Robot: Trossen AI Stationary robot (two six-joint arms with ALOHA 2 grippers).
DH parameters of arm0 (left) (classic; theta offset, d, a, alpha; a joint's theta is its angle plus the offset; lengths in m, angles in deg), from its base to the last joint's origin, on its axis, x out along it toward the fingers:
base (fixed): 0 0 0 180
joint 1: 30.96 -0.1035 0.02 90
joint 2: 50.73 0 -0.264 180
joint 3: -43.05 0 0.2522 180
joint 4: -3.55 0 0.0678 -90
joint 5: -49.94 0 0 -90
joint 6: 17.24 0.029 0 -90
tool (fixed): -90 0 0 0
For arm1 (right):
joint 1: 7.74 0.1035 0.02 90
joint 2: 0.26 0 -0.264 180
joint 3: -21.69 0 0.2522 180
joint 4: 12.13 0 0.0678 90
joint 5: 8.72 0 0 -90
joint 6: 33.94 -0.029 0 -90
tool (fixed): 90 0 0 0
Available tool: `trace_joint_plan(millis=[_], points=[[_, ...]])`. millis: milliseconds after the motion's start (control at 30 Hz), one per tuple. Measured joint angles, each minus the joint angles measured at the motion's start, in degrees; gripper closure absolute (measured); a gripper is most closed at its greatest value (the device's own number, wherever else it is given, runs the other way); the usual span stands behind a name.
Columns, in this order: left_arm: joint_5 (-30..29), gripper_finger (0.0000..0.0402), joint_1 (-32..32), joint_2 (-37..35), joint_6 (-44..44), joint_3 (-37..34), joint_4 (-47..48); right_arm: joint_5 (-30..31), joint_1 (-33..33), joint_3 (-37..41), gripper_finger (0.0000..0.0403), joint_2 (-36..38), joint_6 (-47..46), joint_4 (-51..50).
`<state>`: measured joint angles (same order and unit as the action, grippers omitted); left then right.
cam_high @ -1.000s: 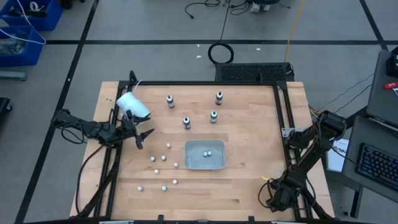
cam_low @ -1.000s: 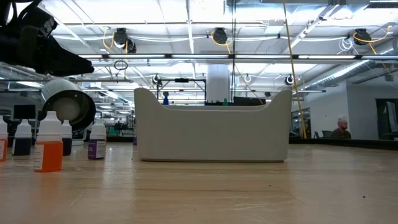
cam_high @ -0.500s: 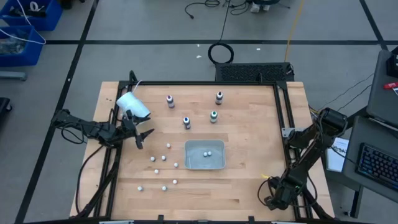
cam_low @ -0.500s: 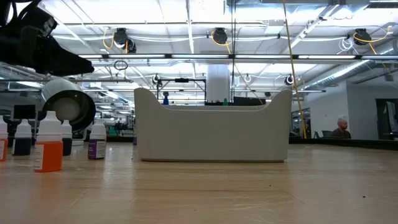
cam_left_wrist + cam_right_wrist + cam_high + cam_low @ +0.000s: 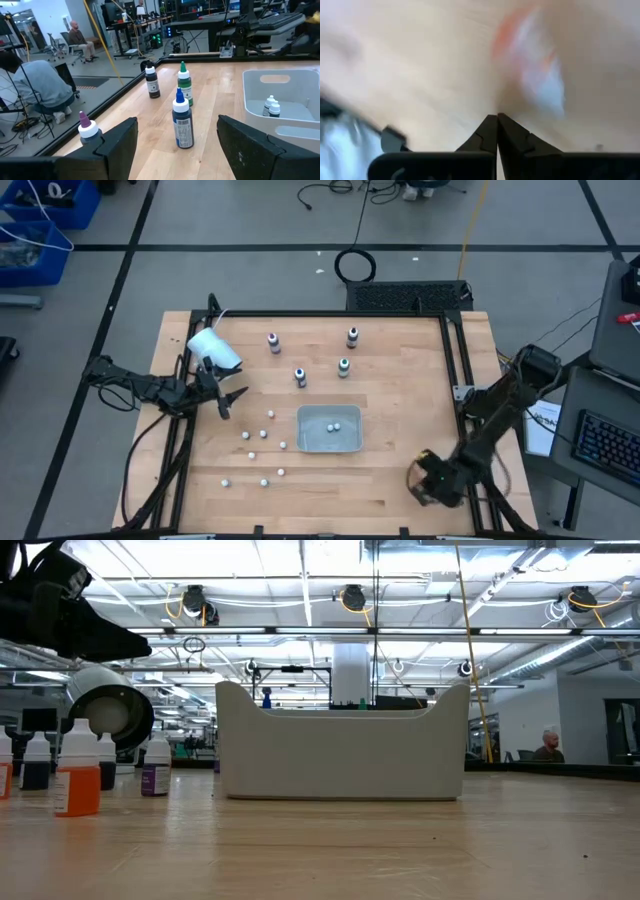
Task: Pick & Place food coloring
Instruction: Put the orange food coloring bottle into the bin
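Wooden worktop [image 5: 390, 470] carries the four food coloring bottles [image 5: 299, 376] upright in a loose cluster toward its far middle — one pink-tinted [image 5: 273, 342], one dark [image 5: 352, 337], one blue [image 5: 299, 376], one green [image 5: 343, 367]. Each stands on its base, so its long axis is vertical and a grasp would have to close across the body from the side.

Nearer of the two arms is the left one. Its left end effector [image 5: 228, 401] sits at the worktop's left edge with its fingers [image 5: 117, 145] spread wide and nothing between them. Seen from its wrist, the blue bottle [image 5: 182, 120] stands straight ahead in the gap between the fingers, with the green one [image 5: 184, 86] just behind it and the dark one [image 5: 152, 83] farther off; the pink-capped one [image 5: 88, 129] is off to one side, close by. A straight reach forward looks open — the small white-capped bottles [image 5: 262, 434] lie nearer the front, out of that line.

Beside the left arm a white cup [image 5: 214, 350] lies tipped over, close to the pink bottle's side. A grey tray [image 5: 329, 442] with two small white-capped bottles in it sits near the blue and green bottles, toward the front.

At the worktop's front right corner, well apart from all four bottles, the right end effector [image 5: 424, 478] has its fingers pressed together on nothing.
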<state>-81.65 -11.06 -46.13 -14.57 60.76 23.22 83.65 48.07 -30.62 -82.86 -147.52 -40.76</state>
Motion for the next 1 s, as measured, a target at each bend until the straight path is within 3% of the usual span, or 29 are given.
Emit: trace_joint_plan(millis=[100, 233, 367, 467, 567, 767, 867, 1000], points=[[0.5, 0.0128, 0.0, 0.0, 0.2, 0.0, 0.0, 9.0, -1.8, -0.4, 0.0402, 5.0, 5.4, 0.8], [0.6, 0.0128, 0.0, 0.0, 0.1, 0.0, -0.1, 15.9, -4.1, 0.0, 0.0402, 9.9, 13.8, -4.8], [0.6, 0.0128, 0.0, 0.5, 0.0, 0.0, -0.1, 26.4, -7.6, -0.3, 0.0402, 13.8, 29.6, -4.1], [0.6, 0.0128, 0.0, 0.7, 0.0, -0.1, 0.0, 30.7, -11.7, -0.2, 0.0402, 15.1, 42.1, -2.2], [0.6, 0.0128, 0.0, 0.7, 0.0, 0.0, -0.2, 28.3, -16.5, -0.3, 0.0402, 15.3, 56.3, -0.1], [0.6, 0.0128, 0.0, 0.7, -0.2, 0.0, -0.2, 12.2, -29.3, -0.3, 0.0372, 15.4, 76.4, 5.2], [0.6, 0.0128, 0.0, 0.7, -0.4, 0.0, -0.2, 3.3, -36.8, -0.3, 0.0324, 15.4, 80.6, -2.4], [0.6, 0.0128, 0.0, 0.7, -0.5, 0.0, -0.2, 0.7, -46.8, -0.3, 0.0255, 15.3, 87.5, -19.4]])
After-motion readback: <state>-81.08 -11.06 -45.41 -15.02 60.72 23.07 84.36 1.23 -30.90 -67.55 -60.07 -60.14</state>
